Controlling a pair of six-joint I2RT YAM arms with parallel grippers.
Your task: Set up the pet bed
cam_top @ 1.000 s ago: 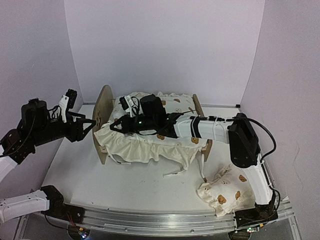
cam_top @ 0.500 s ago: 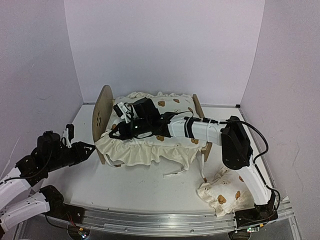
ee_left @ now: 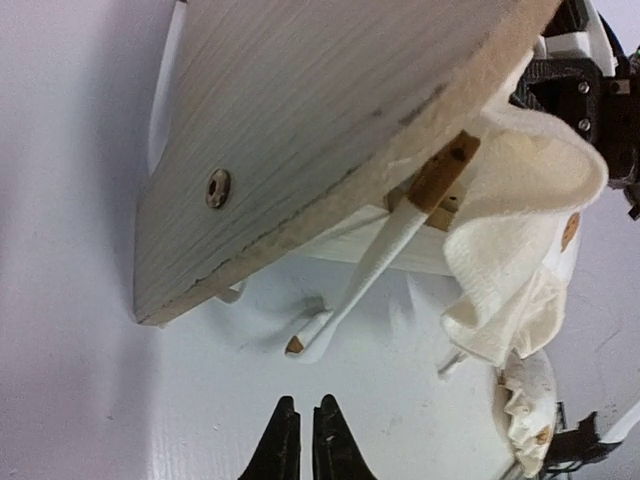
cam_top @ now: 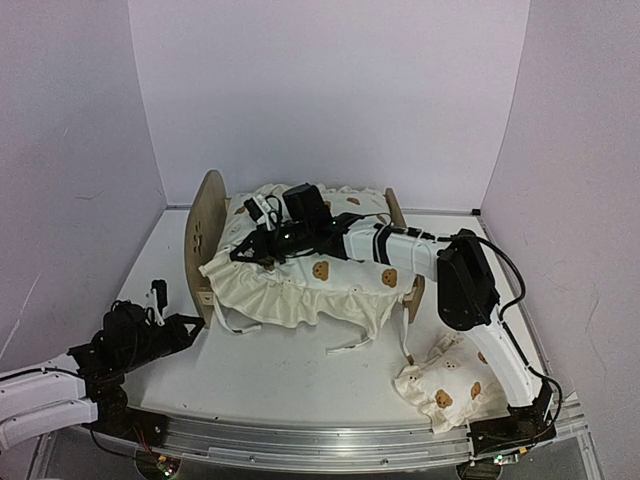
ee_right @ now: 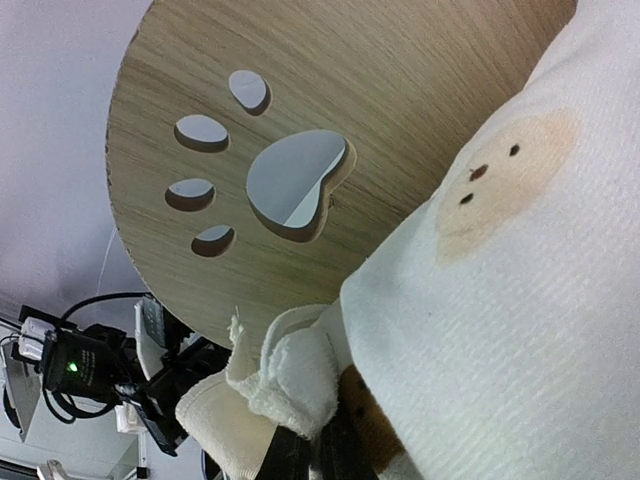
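Note:
The pet bed stands mid-table, its light-wood headboard (cam_top: 207, 235) with the paw-print cutout (ee_right: 290, 185) on the left and its low footboard (cam_top: 414, 293) on the right. A cream bear-print cushion (cam_top: 300, 285) lies draped over the frame and hides the base. My right gripper (cam_top: 243, 252) reaches across the bed and is shut on the cushion's corner (ee_right: 300, 385) next to the headboard (ee_right: 330, 90). Low on the table, near and left of the headboard (ee_left: 320, 130), my left gripper (ee_left: 305, 404) is shut with nothing in it. A cushion tie (ee_left: 350, 300) dangles ahead of it.
A small cream bear-print pillow (cam_top: 445, 385) lies on the table at the near right, beside the right arm's base. Loose cushion ties (cam_top: 350, 345) trail onto the table in front of the bed. Purple walls enclose the back and sides.
My left arm has dropped from beside the headboard to the near-left table, and its jaws have closed. The right gripper has shifted slightly with the cushion corner in it.

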